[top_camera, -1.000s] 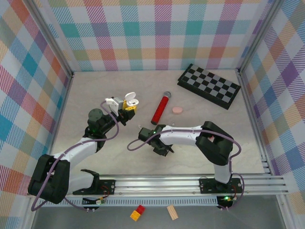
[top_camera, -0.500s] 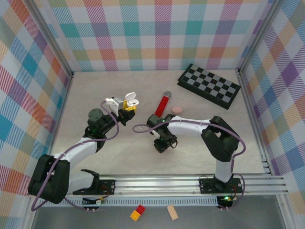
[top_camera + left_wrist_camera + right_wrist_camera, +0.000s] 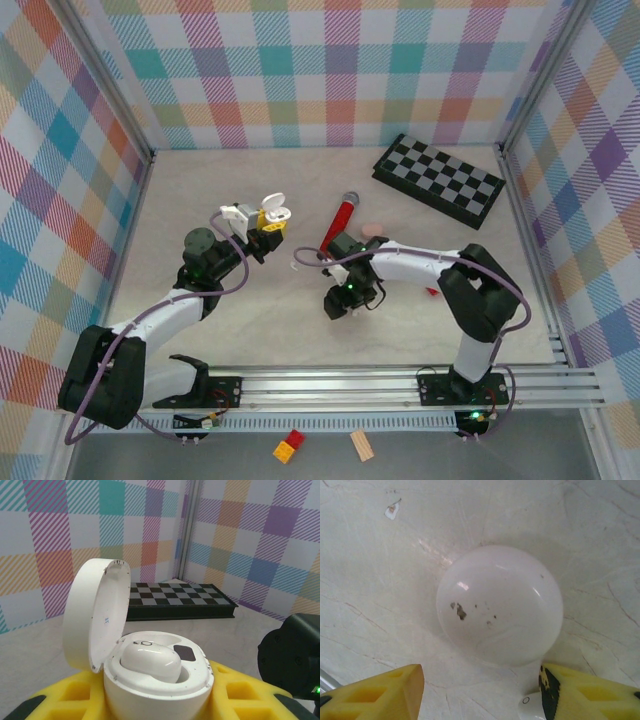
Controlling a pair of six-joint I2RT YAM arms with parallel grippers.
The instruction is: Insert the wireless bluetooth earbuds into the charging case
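In the top view, the left gripper (image 3: 268, 222) is holding the charging case (image 3: 272, 208) up off the table. Its fingers are clamped on the lower shell and the lid is standing open above them. The right gripper (image 3: 340, 300) is pointing down at the table, well apart from the left fingers. The red microphone (image 3: 338, 226) is lying just beyond it and the chessboard (image 3: 440, 178) farther off.

In the left wrist view, the case is sitting upright between the yellow fingers (image 3: 60, 702), with its lid (image 3: 95, 615) tipping back to one side. One white earbud (image 3: 150, 661) is lying seated in the well nearer the lid. The neighbouring well (image 3: 186, 653) is showing only its dark contact (so it looks empty).

In the right wrist view, the two yellow fingertips (image 3: 375, 692) are standing wide apart with nothing gripped between them. A pale object (image 3: 500, 605), round and pebble-like, is resting on the table just ahead of the fingertips, in line with the gap. A small white piece (image 3: 529, 707) is sitting against the inner edge of the other finger (possibly a bud, though I cannot tell).

Judging from this, the task is looking roughly half done. One bud is sitting in the held case, and the second well is waiting for a bud that the right fingers are not yet carrying.
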